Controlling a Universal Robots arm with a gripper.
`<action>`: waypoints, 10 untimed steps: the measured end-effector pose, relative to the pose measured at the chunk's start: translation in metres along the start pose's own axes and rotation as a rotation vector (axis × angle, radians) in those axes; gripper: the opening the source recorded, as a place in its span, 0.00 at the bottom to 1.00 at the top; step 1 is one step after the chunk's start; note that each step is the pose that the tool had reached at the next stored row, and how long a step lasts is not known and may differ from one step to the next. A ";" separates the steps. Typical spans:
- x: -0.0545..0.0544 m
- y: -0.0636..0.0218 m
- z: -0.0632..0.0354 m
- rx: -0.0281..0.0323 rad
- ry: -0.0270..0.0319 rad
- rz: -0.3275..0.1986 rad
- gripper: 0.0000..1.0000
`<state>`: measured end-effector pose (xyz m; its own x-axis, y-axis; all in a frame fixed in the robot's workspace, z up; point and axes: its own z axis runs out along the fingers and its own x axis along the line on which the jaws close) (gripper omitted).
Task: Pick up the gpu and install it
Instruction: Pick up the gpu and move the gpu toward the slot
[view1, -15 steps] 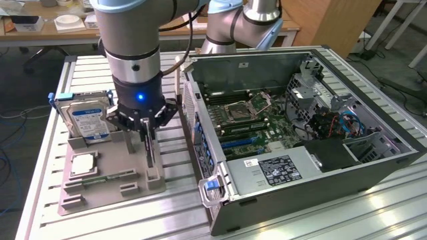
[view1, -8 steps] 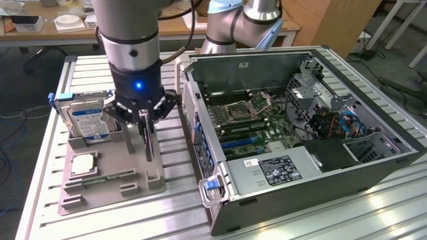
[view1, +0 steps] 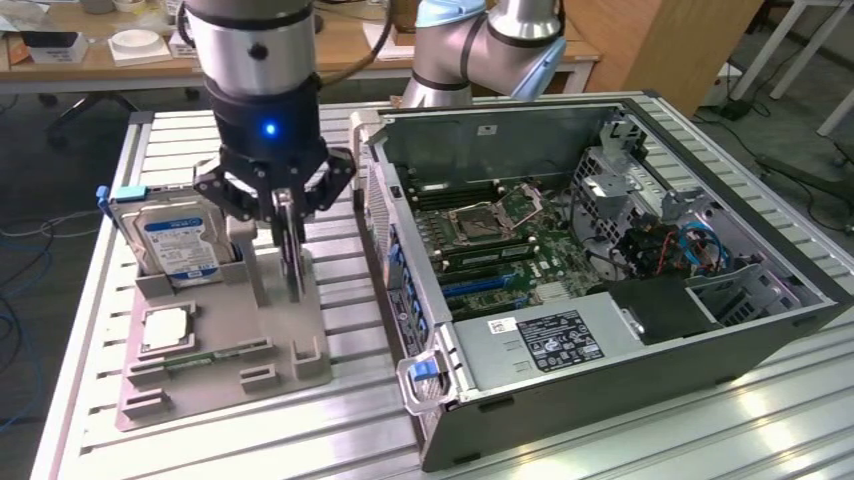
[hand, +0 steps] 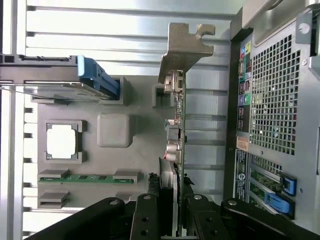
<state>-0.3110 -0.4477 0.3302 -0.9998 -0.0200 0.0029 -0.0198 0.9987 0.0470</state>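
The open computer case (view1: 667, 375) fills the exterior view's right; left of centre, over the grey tray (view1: 267, 335), the gripper (view1: 286, 215) clamps the gpu (view1: 292, 265) on edge. Best held upright — a tilt could snag its bracket (hand: 186, 47) on the case.

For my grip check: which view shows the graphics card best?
The wrist view: the graphics card runs edge-on from its metal bracket down between the jaws, which grip it. The exterior view shows it as a thin upright sliver under the jaws, above the grey tray.
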 end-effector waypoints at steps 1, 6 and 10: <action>0.000 0.0002 -0.0045 0.0000 0.0000 0.000 0.27; 0.000 0.0013 -0.0270 0.0000 -0.0002 0.005 0.27; 0.000 0.0020 -0.0430 0.0000 -0.0005 0.013 0.27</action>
<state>-0.3110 -0.4477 0.3732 -1.0000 -0.0073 0.0030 -0.0072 0.9989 0.0470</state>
